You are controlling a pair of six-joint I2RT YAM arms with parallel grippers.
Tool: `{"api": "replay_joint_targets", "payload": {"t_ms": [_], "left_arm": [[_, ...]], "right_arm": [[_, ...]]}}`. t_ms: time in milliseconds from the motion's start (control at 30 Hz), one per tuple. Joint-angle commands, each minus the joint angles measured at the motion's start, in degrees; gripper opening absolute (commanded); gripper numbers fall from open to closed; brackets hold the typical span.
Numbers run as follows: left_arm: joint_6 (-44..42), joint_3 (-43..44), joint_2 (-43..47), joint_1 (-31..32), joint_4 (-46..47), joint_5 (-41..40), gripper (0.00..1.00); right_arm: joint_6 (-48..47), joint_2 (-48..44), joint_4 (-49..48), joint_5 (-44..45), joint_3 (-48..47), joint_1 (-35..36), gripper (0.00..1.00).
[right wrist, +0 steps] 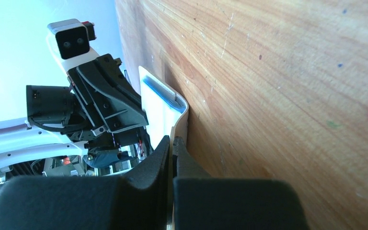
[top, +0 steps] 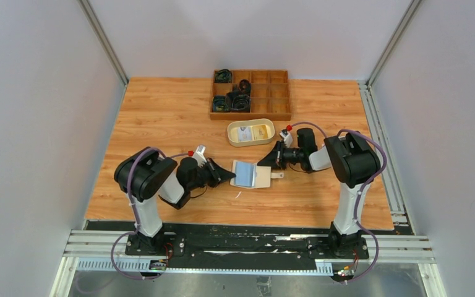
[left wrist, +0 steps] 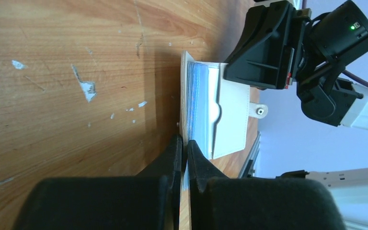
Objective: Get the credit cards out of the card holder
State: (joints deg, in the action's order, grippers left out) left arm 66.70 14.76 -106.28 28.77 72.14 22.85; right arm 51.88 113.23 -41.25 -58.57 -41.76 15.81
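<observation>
The beige card holder (top: pixel 261 177) lies open on the wooden table between my two arms, its closure tab (top: pixel 277 175) pointing right. Pale blue plastic sleeves (top: pixel 243 173) sit in its left half. My left gripper (top: pixel 232 176) is at the holder's left edge. In the left wrist view it (left wrist: pixel 186 146) is shut on the near edge of the blue sleeves (left wrist: pixel 199 103), right beside the beige edge. My right gripper (top: pixel 261 164) is at the holder's far edge. The right wrist view shows it (right wrist: pixel 172 141) shut on the beige flap (right wrist: pixel 181 120), which curves up off the table.
A cream oval dish (top: pixel 250 132) holding printed slips stands just behind the holder. Behind it is a wooden compartment tray (top: pixel 250 94) with black cable coils. Grey walls and aluminium rails (top: pixel 383 154) close in the table on both sides.
</observation>
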Motion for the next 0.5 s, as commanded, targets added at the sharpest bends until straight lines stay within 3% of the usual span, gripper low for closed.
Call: {"api": "replay_joint_targets", "payload": {"t_ms": [0,67,133,267,467], "left_arm": [[-5.1,0.7,4.7,-0.4,-6.9,-0.9,0.03],[-7.2,1.6,6.8,-0.4,-10.9,-0.9,0.19],[-8.9,2.2,8.5,-0.4,-14.0,-1.1,0.26],[-10.6,3.5,9.7,-0.4,-18.0,-1.2,0.27],[-9.2,3.2,7.9,-0.4,-15.6,-1.0,0.23]], "right_arm": [[0.5,1.6,-1.0,-0.4,-0.1,1.2,0.0],[0.6,1.8,-1.0,-0.5,-0.3,1.4,0.0],[0.6,2.1,-1.0,-0.5,-0.5,1.5,0.0],[0.9,2.5,-1.5,-0.6,-0.7,1.8,0.0],[1.1,2.9,-1.9,-0.5,-0.7,1.9,0.0]]}}
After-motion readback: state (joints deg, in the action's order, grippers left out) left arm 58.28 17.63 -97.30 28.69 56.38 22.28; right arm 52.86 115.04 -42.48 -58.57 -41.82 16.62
